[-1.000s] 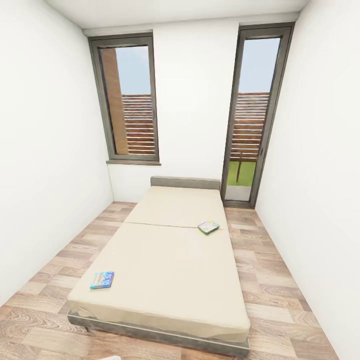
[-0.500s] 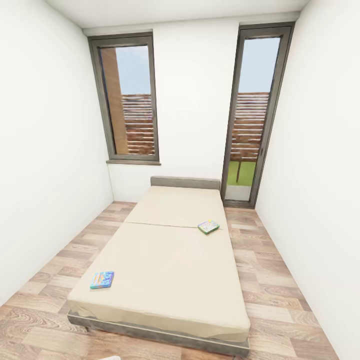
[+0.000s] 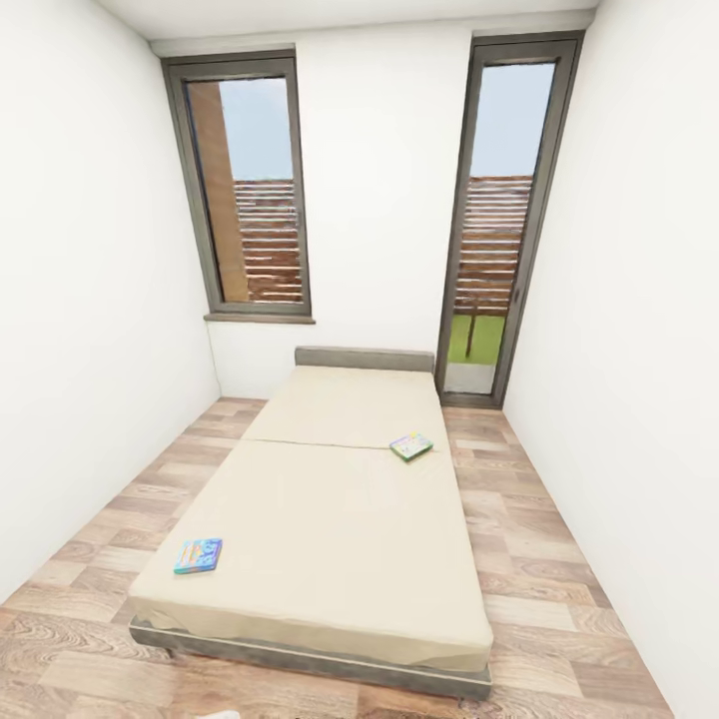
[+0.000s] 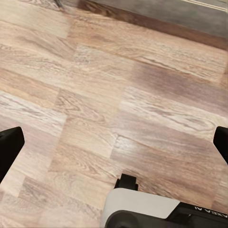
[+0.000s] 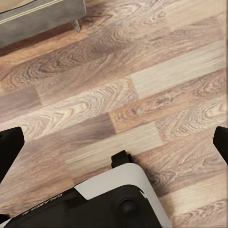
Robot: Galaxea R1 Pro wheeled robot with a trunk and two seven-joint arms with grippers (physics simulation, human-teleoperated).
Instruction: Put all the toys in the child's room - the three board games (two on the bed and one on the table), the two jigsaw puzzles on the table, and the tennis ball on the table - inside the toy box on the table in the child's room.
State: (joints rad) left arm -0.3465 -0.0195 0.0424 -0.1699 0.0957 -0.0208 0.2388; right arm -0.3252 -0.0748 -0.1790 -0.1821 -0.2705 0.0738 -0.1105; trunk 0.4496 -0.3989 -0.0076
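Two board games lie flat on the bed [image 3: 320,539]: a blue-teal box [image 3: 198,555] near the front left corner, and a green-edged box [image 3: 410,445] by the right edge, near the mattress seam. Both are judged light, stiff cardboard (slippery-faced, probably), best pinched across a thin edge overhanging the soft mattress. The left end effector [image 4: 114,142] and right end effector [image 5: 114,142] are seen spread wide, empty, above the wood floor [image 5: 142,80] beside the robot base [image 5: 109,199]
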